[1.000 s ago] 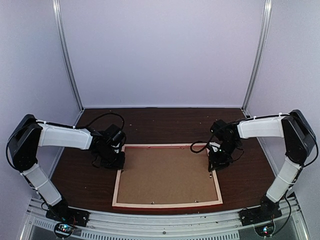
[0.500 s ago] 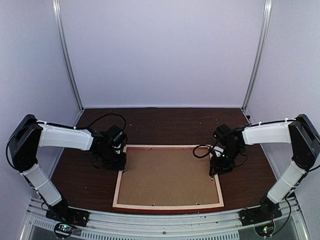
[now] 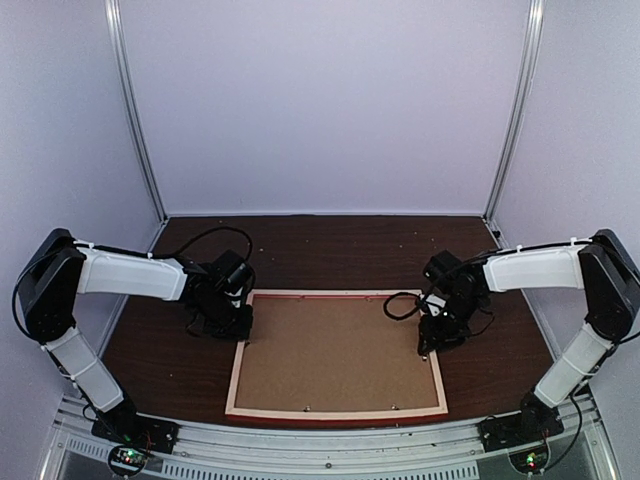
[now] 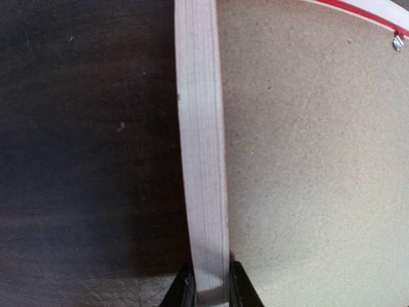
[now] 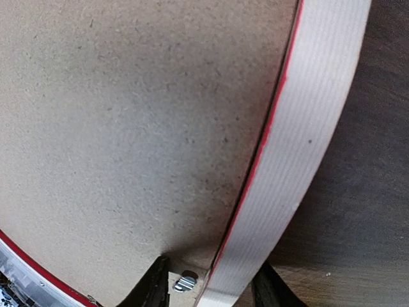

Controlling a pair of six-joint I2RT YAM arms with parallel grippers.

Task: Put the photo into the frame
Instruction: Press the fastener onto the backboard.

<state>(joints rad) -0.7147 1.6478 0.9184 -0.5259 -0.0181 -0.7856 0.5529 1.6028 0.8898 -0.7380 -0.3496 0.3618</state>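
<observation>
Brown fibreboard backing (image 3: 335, 350) faces up in the thin rectangular red-edged pale-wood frame (image 3: 335, 410), flat on the dark wooden table (image 3: 330, 250) as before; right gripper (image 3: 428, 348) barely shifted | left wrist: I see left gripper (image 4: 209, 288) pinching the pale rail | right wrist: fingers (image 5: 153, 284) spread astride the rail, red edge showing.

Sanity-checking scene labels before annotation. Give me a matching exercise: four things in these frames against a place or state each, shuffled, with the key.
Things:
1. left gripper
2. right gripper
3. backing board
4. table

Places or states:
A. dark wood surface under everything
B. astride the right rail of the frame, beside a metal clip
C. brown, lying inside the frame
D. clamped on the frame's left rail

Pairs: 1-D, 2-B, 3-C, 4-A
</observation>
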